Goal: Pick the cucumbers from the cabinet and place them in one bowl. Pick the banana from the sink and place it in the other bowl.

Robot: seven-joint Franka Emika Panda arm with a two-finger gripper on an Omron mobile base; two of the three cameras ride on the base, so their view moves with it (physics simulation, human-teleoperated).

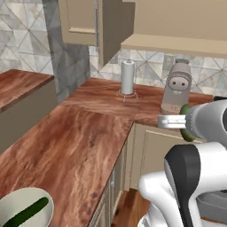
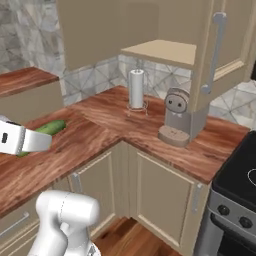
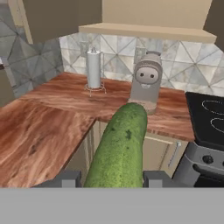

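I see my gripper (image 3: 113,177) clamped on a cucumber (image 3: 119,148), in the air right of the bowl (image 1: 9,206) holding another cucumber (image 1: 25,213) on the table (image 1: 66,146).

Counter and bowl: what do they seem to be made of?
The counter looks like reddish-brown wood with a smooth, slightly glossy finish, judging by its streaky grain. The bowl looks like pale glazed ceramic, perhaps plastic: its rim is plain and smooth. A cucumber lies in it.

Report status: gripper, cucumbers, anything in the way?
Gripper shut on second cucumber. First cucumber already in bowl. Coffee machine ahead, clear of gripper.
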